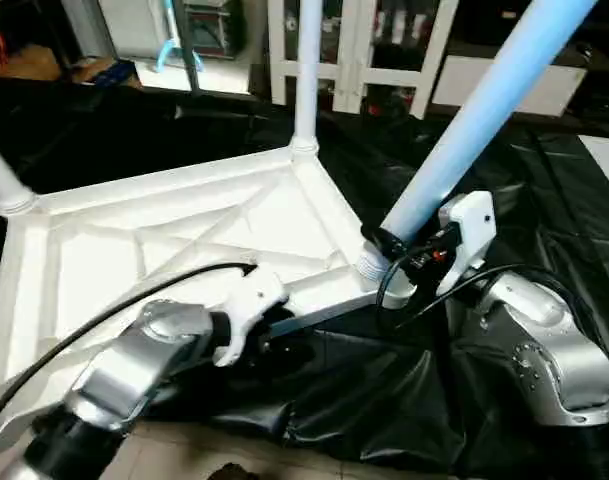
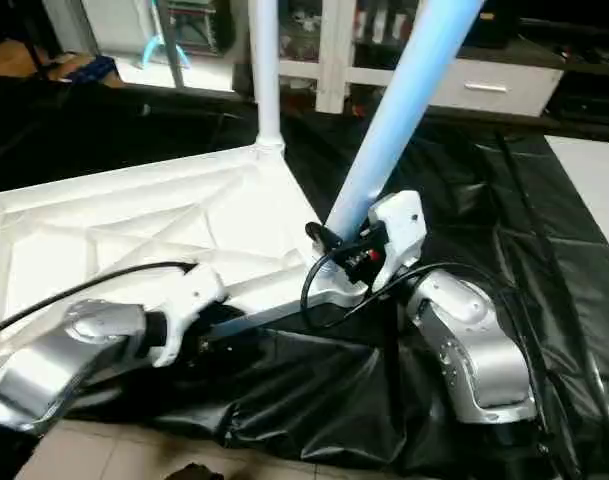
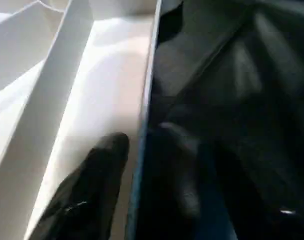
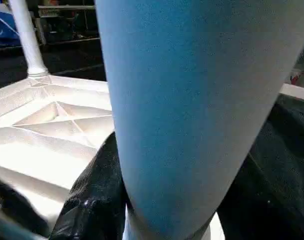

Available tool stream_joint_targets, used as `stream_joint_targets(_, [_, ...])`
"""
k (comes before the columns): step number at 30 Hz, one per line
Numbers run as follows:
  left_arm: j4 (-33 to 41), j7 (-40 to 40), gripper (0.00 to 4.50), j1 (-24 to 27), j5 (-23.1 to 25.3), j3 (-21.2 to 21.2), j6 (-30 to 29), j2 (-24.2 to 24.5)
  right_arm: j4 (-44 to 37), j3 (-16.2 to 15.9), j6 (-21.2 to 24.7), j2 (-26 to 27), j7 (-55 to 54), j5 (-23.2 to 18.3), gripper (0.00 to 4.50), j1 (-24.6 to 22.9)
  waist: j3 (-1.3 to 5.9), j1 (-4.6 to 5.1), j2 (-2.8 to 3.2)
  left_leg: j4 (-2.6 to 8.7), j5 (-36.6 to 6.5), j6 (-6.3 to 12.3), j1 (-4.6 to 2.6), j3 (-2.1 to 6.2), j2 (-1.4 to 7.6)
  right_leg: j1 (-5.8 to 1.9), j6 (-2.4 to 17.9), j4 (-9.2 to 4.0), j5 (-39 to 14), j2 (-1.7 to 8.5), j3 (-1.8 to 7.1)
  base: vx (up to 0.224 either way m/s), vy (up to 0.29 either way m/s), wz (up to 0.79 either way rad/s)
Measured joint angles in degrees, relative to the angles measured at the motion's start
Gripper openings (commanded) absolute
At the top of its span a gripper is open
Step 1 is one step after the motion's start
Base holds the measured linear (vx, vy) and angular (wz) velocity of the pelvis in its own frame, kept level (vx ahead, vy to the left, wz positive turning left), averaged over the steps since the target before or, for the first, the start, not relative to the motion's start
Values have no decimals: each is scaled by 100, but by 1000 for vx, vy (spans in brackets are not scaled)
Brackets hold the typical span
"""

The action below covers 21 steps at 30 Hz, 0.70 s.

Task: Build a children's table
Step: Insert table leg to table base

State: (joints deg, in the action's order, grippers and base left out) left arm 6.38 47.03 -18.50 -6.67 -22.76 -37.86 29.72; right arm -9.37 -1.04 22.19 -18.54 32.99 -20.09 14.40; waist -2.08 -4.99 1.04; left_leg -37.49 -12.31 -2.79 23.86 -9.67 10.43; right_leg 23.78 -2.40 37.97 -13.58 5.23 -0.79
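White plastic top [image 1: 164, 250] is lying ribs-up on black sheeting [image 1: 384, 400], two legs [image 1: 306, 70] already standing in far sockets. Right claw [image 1: 384, 245] is clamping the tilted leg [image 1: 464, 130] at its near socket (long axis leaning away rightward). Left claw [image 3: 137, 170], fingers apart, is straddling the top's near edge.
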Motion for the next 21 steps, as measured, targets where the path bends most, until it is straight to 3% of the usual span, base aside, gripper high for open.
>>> stream_joint_targets(1, [-88, -3, 279, 0, 21, 0, 9, 36, -6, 2, 0, -24, 1, -1, 185, -32, 1, 8, 2, 0, 1, -1, -2, 0, 0, -2, 0, 0, 0, 0, 0, 0, 0, 0])
stream_joint_targets(4, [-230, 6, 279, -13, -26, 16, 12, 28, -6, 5, 0, -42, 3, -1, 185, -82, 1, 40, 2, -4, 2, -3, -2, -1, -3, -2, 0, 1, 2, 2, 3, 0, 0, 0])
stream_joint_targets(6, [-304, 41, 241, -38, -73, 46, 36, 7, -6, 7, 0, -42, 3, -5, 185, -81, 2, 39, 3, -5, 3, -5, -5, 0, -3, -6, 1, 2, 3, 2, 3, 0, 0, 0])
stream_joint_targets(13, [-791, 260, 199, -225, -43, 67, 415, 33, -5, 65, 0, -43, 0, -36, 185, -79, -2, -2, 12, 0, 5, -9, -52, 2, -3, -44, 1, 2, 3, 3, 2, 0, 0, 0])
stream_joint_targets(21, [-1464, 420, 145, -392, 154, 114, 1132, 186, 66, 81, -96, 10, -13, -54, 185, -145, 5, -24, 91, 2, 0, -3, -63, 8, -19, -71, 1, -17, 2, 14, 1, 0, 0, 0])
